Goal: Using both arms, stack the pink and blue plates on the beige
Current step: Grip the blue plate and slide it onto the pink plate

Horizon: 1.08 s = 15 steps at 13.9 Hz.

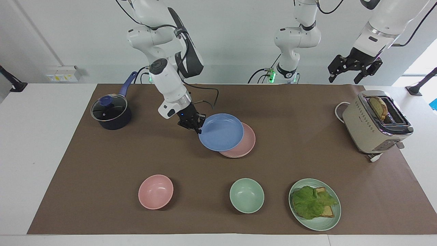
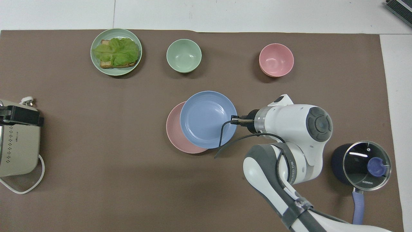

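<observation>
The right gripper [image 1: 197, 127] is clamped on the rim of the blue plate [image 1: 221, 132], carrying it raised over the pink plate [image 1: 246, 145], partly overlapping it and not yet centred. Under the pink plate a paler edge shows, which I judge to be the beige plate [image 1: 235, 156], so pink looks stacked already; blue remains to be centred and released. The left gripper [image 1: 355, 70] waits with fingers spread above the toaster [image 1: 375, 123]. The facing view shows the blue plate's height and that paler edge; the overhead view shows only the overlap and part of the left gripper.
</observation>
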### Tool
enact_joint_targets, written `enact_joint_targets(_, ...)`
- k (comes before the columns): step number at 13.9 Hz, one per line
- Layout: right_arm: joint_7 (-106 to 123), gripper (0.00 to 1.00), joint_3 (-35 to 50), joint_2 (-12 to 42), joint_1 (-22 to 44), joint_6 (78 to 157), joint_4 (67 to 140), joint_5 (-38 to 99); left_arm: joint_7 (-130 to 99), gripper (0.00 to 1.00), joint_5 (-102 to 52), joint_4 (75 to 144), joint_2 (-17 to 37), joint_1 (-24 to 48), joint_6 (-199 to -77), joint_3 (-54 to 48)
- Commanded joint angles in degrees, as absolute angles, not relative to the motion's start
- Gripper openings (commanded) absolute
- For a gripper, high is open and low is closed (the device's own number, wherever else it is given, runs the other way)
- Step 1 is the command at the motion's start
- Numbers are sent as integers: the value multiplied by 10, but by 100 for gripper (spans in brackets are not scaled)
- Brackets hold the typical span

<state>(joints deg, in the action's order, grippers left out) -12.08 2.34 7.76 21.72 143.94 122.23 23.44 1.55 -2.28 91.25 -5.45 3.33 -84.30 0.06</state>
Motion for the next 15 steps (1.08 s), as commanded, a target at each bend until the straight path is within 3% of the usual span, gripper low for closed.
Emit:
enact_joint_targets(1, -155, 0, 20, 114, 241, 1446, 1190, 235, 18, 100, -17, 919, -65, 28, -835, -3)
enact_joint_targets(15, -171, 1, 20, 155, 271, 1480, 1197, 236, 18, 100, -17, 919, -65, 28, -835, -3)
